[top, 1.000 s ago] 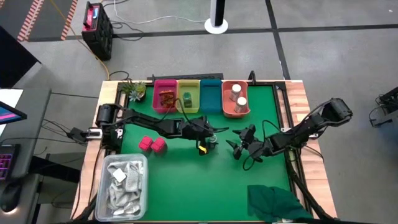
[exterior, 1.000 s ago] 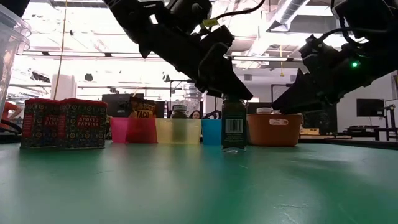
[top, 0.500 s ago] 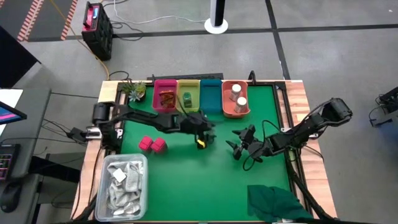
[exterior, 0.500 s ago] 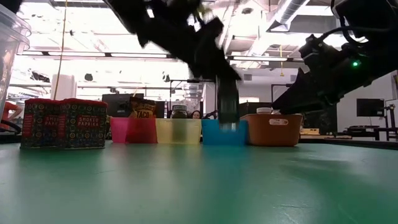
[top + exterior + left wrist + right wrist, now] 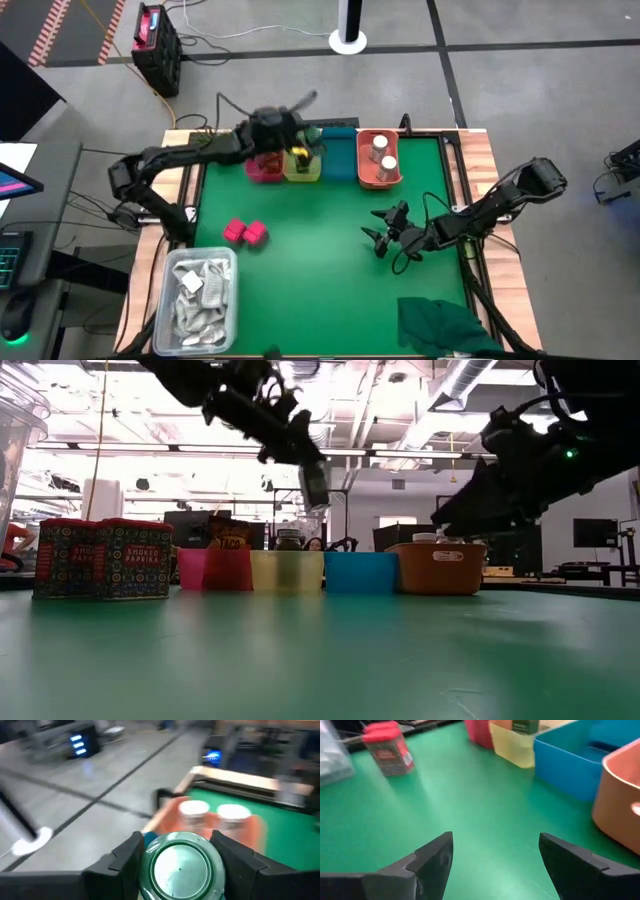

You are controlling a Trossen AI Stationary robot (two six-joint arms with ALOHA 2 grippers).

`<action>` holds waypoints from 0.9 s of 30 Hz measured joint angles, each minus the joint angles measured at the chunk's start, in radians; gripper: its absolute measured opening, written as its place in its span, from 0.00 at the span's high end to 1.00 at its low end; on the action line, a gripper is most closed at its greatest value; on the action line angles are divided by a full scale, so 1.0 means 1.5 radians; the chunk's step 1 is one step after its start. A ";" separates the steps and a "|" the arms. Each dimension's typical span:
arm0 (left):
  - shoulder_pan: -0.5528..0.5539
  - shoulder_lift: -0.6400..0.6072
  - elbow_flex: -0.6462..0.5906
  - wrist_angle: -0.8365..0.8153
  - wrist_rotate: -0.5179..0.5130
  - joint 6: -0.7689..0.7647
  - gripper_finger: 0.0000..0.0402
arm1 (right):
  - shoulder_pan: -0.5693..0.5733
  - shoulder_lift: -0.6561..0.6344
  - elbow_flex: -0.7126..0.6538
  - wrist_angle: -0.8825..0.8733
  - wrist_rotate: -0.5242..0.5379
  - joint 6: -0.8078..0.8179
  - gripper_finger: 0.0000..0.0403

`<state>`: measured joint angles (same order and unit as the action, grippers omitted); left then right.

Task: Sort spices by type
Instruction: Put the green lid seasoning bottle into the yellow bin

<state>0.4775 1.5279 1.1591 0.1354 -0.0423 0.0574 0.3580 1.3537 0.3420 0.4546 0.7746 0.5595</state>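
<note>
The left gripper (image 5: 300, 152), clamped on the green jar (image 5: 180, 868), has lifted it from mid-table to above the yellow bin (image 5: 301, 166) at 12 o'clock, so release comes next; the right gripper (image 5: 385, 232) waits open at 3 o'clock, with bare mat between.

Left pincer (image 5: 300, 150) lifted green jar (image 5: 180, 866) from mat, carried above yellow bin (image 5: 303, 166).

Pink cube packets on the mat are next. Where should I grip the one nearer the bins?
Come straight down on the right pink cube packet and close on its two free flat sides, away from its neighbour, which looks to be touching it. The packets stand upright, tops exposed, and the left gripper is nearest.
</note>
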 joint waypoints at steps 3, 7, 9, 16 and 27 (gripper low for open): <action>0.057 0.020 0.008 0.007 -0.012 -0.009 0.52 | 0.001 0.000 0.000 0.034 -0.012 -0.020 0.21; 0.109 0.054 0.023 0.003 -0.017 -0.016 0.52 | 0.002 0.000 0.001 0.043 -0.013 -0.023 0.21; 0.122 0.074 0.024 -0.015 -0.018 -0.017 0.52 | 0.002 0.000 0.001 0.041 -0.013 -0.023 0.21; 0.120 0.150 0.025 -0.005 -0.045 -0.009 0.52 | 0.001 0.000 0.001 0.037 -0.013 -0.025 0.21; 0.106 0.182 0.021 -0.010 -0.076 -0.011 0.52 | 0.001 0.000 0.001 0.031 -0.017 -0.032 0.21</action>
<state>0.6369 1.8008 1.1900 0.1202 -0.1570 0.0410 0.3599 1.3533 0.3428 0.5018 0.7486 0.5117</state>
